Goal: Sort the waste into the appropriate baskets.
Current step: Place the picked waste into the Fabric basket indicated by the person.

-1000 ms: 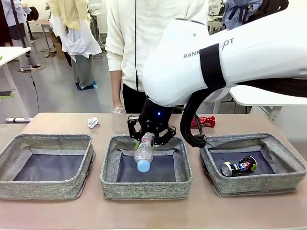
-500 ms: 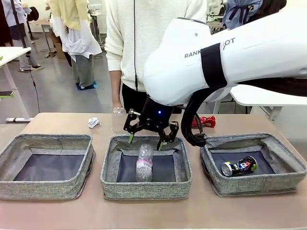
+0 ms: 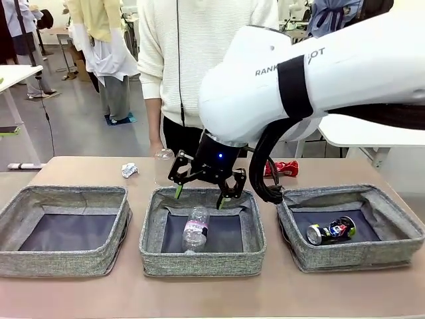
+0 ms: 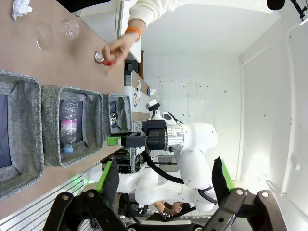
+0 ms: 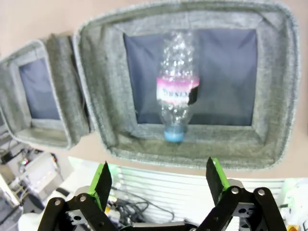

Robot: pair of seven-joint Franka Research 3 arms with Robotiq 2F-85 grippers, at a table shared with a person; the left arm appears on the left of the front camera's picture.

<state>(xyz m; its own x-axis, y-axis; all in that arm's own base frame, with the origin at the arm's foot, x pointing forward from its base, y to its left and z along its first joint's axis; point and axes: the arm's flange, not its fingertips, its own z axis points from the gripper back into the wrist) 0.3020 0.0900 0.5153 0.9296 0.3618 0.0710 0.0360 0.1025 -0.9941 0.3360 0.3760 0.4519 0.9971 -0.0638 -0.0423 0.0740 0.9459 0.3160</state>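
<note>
The clear plastic bottle [image 3: 194, 230] lies in the middle basket [image 3: 199, 261], cap toward the robot's side. My right gripper [image 3: 200, 196] hangs open just above that basket's far rim, holding nothing. In the right wrist view the bottle [image 5: 177, 96] lies free below the spread fingers of the right gripper [image 5: 159, 180]. The crushed dark blue-silver can [image 3: 331, 230] rests in the right basket [image 3: 352, 256]. The left basket [image 3: 66, 261] holds nothing. My left gripper [image 4: 163, 180] is open and empty, far from the table.
On the far strip of table lie the white paper ball [image 3: 129, 170], the clear cup [image 3: 164, 160] and the red can [image 3: 282, 168]. In the left wrist view a person's hand [image 4: 120, 47] touches the red can [image 4: 104, 59].
My right gripper opened and let go of the bottle, which dropped into the middle basket and settled on its floor. The gripper stayed at about the same height.
</note>
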